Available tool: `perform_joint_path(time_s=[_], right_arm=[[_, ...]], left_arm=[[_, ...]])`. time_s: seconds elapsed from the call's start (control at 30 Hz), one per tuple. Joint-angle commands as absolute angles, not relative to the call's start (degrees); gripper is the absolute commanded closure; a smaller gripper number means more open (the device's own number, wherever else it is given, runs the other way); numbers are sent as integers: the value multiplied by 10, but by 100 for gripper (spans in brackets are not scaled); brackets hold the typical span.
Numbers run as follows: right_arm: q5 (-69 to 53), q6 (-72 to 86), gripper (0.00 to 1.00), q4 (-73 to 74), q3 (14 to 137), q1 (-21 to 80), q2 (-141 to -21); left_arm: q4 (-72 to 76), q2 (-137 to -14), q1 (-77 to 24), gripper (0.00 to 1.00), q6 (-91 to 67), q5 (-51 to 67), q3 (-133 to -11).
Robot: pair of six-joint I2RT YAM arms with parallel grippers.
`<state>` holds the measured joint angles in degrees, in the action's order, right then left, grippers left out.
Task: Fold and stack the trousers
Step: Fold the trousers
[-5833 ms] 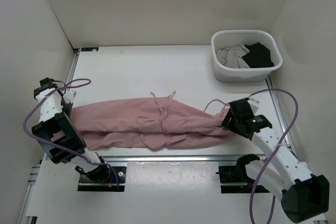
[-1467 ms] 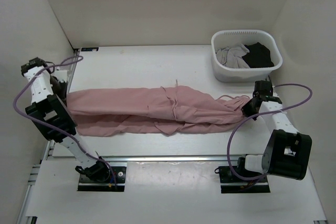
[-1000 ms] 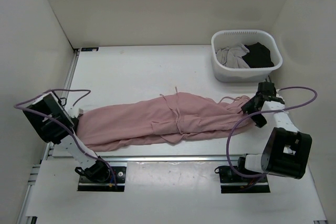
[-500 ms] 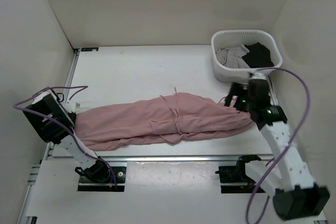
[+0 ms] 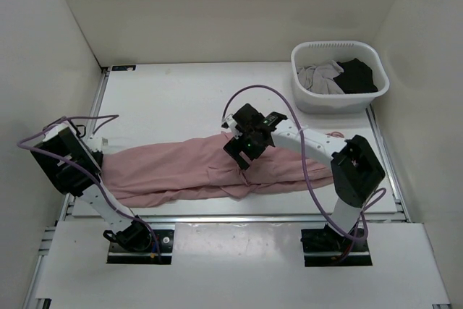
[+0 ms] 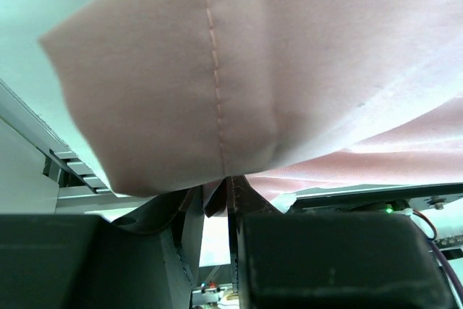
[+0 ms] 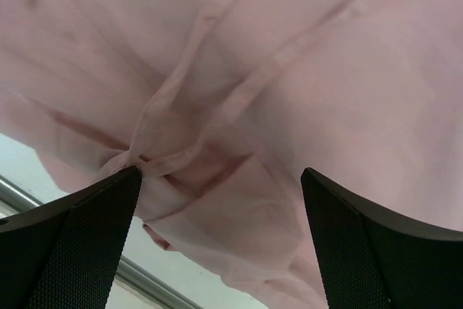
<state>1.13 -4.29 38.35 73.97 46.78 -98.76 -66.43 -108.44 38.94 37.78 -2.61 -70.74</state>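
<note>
Swinging over from the right end of the cloth, the right fingers (image 5: 244, 148) now hang over the middle of the trousers (image 5: 173, 171). They have let go of the end they held a moment ago, and that end now lies loose on the worktop (image 5: 166, 99), not far from the basket (image 5: 302, 99). I think the pulling-straight part is over and a fold from the middle comes next. From above, the trousers lie in a long strip across the worktop, with the left fingers (image 5: 95, 157) at the left end. From the left wrist, the left fingers (image 6: 241, 200) are pinching a stitched edge of the trousers (image 6: 217, 70), which hangs over them. From the right wrist, the right fingers (image 7: 79, 236) are spread wide, with the trousers (image 7: 289, 70) just below and between them. I cannot tell if they touch the cloth.
</note>
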Motion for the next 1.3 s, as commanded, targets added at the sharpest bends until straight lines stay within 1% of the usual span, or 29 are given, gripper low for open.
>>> perform_joint_path(time_s=[0.0,0.13,0.2,0.33,0.53,0.63,0.67,0.73,0.77,0.8,0.87,0.9,0.93,1.1,1.2,1.27], right_arm=[[-13,-81,4,402,768,491,-995],[-23,-115,4,473,814,491,-995],[-23,-128,5,481,814,491,-966],[-31,-128,5,488,797,497,-946],[-18,-94,4,404,720,518,-964],[-18,-88,4,396,734,518,-994],[-9,-82,6,396,739,524,-1011],[-2,-76,20,402,744,524,-1025],[-2,-69,28,402,744,524,-1025],[-2,-64,47,393,738,524,-1025],[25,-57,64,393,733,524,-1016],[32,-57,90,393,733,524,-1008],[40,-57,100,398,733,524,-995],[56,-51,100,438,745,524,-942],[20,-59,100,489,754,536,-905],[3,-66,100,522,736,547,-899]], left_arm=[[-664,-1073,392,70,372,-8,-728],[-664,-1073,392,70,366,3,-733],[-664,-1078,387,70,360,3,-733],[-670,-1078,387,70,360,3,-733],[-670,-1073,387,70,360,-3,-722],[-670,-1073,387,70,360,-3,-722],[-670,-1073,387,70,360,-3,-722],[-670,-1073,387,70,360,-3,-733],[-670,-1073,387,73,360,-3,-733],[-670,-1073,387,76,360,3,-739],[-675,-1073,387,86,360,4,-739],[-675,-1073,387,86,366,4,-739],[-675,-1068,387,86,366,4,-739],[-709,-1056,387,86,395,4,-779],[-745,-1044,387,86,412,-14,-819],[-754,-1033,381,86,432,-49,-798]])
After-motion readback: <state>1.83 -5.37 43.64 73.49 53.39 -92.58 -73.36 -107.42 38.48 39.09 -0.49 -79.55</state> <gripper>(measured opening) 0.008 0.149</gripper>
